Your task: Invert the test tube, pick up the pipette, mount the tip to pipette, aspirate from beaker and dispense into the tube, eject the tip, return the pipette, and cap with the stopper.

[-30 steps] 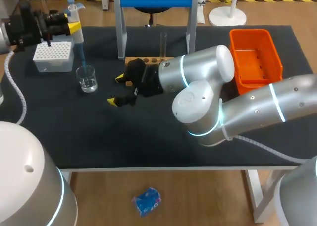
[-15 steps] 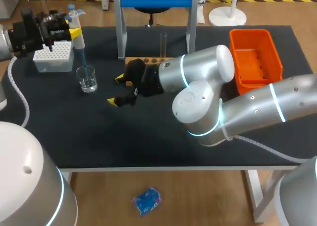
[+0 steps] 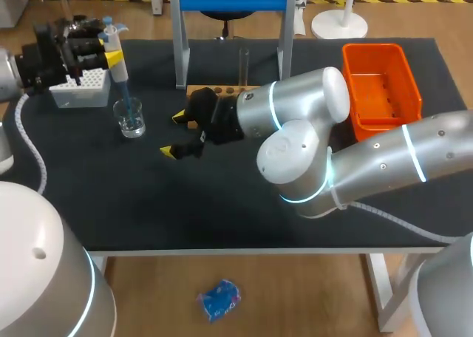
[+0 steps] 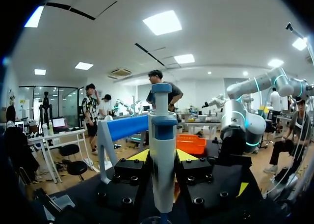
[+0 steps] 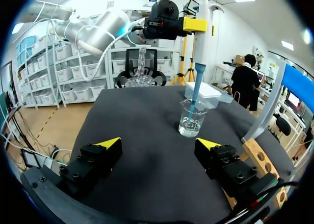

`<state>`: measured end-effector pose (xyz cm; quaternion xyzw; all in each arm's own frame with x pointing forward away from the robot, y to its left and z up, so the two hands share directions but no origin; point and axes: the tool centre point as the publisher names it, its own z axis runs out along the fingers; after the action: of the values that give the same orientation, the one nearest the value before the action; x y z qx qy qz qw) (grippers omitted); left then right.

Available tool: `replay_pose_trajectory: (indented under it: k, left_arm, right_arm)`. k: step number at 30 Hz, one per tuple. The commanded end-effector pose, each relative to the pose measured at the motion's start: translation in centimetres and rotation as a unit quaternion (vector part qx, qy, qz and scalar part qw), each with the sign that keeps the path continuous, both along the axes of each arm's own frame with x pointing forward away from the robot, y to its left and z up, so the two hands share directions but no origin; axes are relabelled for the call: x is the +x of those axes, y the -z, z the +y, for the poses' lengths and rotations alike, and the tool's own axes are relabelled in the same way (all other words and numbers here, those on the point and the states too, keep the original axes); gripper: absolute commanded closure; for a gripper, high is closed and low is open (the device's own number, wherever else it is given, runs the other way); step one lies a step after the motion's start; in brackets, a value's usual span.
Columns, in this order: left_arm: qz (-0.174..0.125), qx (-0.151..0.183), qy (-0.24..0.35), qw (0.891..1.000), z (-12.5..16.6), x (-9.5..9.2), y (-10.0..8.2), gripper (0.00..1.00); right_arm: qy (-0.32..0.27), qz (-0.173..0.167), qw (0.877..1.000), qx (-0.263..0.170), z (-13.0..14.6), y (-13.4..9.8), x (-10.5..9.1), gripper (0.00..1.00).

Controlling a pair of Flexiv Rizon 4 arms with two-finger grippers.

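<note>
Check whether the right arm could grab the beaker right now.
Probably, for reach: the right gripper is open, with bare table up to the beaker. But the pipette in the left gripper dips into it, so grabbing risks a knock.

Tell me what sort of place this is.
Most likely a robotics lab with a table set up as a chemistry bench: the left gripper holds a pipette with its tip in a glass beaker, a tip box stands nearby, and a test tube stands upright at a wooden rack.

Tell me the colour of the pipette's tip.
Blue. The tip on the pipette shows best in the right wrist view.
</note>
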<state>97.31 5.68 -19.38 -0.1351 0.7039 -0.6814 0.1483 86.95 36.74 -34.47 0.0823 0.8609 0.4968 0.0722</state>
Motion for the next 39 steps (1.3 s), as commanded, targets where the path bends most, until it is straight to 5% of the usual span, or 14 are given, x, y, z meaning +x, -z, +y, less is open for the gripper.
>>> replay_pose_trajectory:
  k: [1,39]
  left_arm:
    - [0.001,0.000,-0.001,1.000,-0.10,-0.12,0.44,1.00]
    - [-0.008,-0.002,-0.016,1.000,0.16,-0.10,1.10,1.00]
  right_arm:
    - [0.001,0.000,1.000,0.000,0.06,0.07,0.00,0.00]
    - [0.001,0.000,1.000,0.000,0.06,0.07,0.00,0.00]
